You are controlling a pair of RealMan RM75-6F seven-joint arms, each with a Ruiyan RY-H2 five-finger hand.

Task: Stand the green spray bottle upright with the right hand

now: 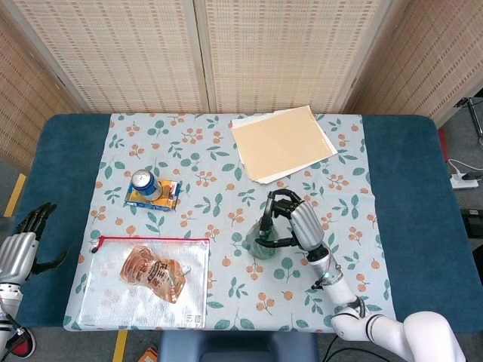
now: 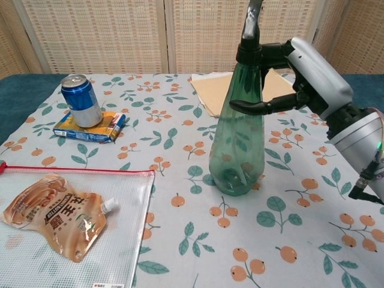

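The green spray bottle (image 2: 237, 147) stands upright with its base on the flowered tablecloth (image 2: 180, 120), right of centre. My right hand (image 2: 309, 69) grips it from the right, with fingers (image 2: 264, 106) wrapped round the neck and shoulder below the dark nozzle. From the head view, the green spray bottle (image 1: 259, 241) sits under my right hand (image 1: 300, 222) in the near right part of the table. My left hand (image 1: 23, 245) hangs off the table's near left edge, fingers apart and holding nothing.
A blue can (image 2: 80, 100) stands on a flat yellow and blue box (image 2: 90, 128) at the left. A clear zip pouch (image 2: 129, 228) holding a brown sachet (image 2: 57, 219) lies near left. A tan folder (image 1: 281, 142) on papers lies behind the bottle.
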